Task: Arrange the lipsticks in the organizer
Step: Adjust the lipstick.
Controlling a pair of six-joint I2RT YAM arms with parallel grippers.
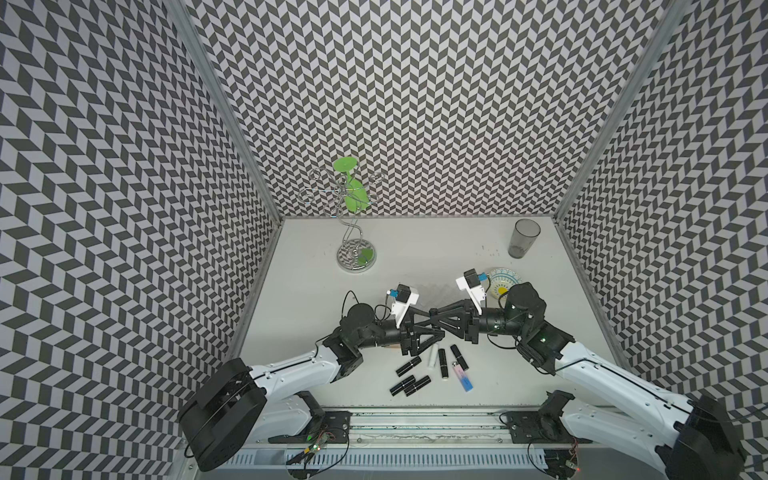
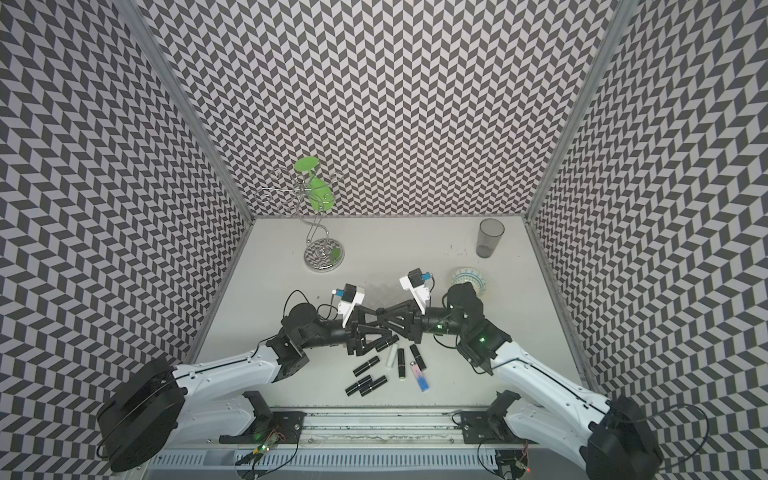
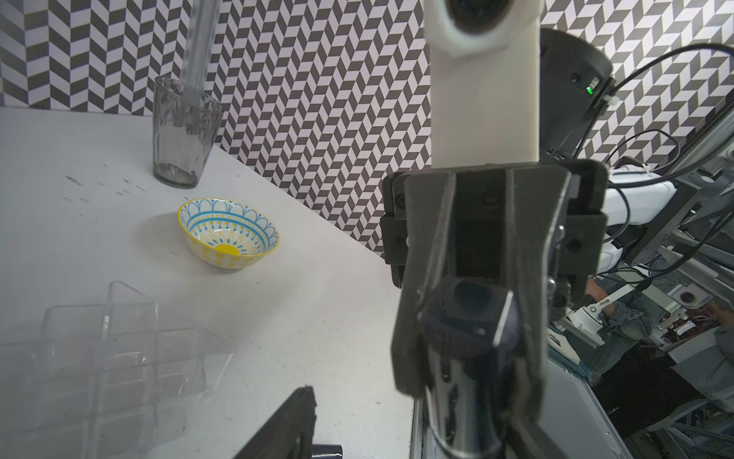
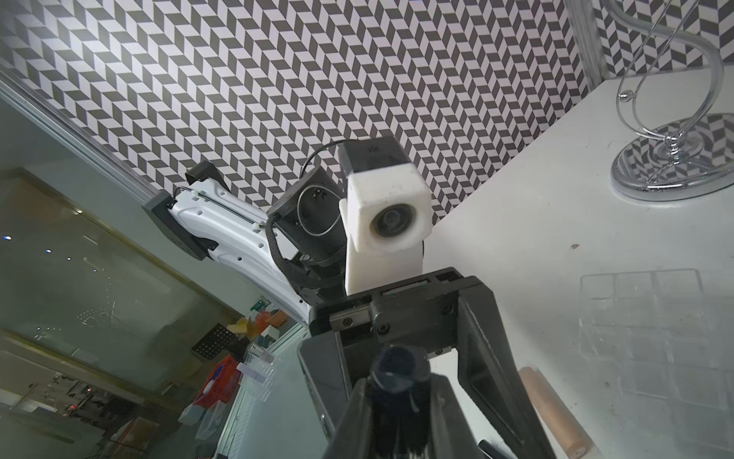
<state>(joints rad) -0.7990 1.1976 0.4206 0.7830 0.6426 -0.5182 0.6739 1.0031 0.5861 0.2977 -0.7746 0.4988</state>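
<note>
Right gripper clamped tight on a black lipstick — left gripper part open around it. Lower centre: six loose black tubes, one white tube, one gradient tube.

both top views: overhead, far, whole table | wrist views: close, face-to-face

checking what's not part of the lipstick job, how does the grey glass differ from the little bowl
The glass is tall, narrow and see-through grey; the bowl is low, wide and painted blue and yellow. The glass stands further back on the table; the bowl sits nearer, by the right arm, which hides part of it in both top views. Both stand upright, open end up, and look empty.
</note>
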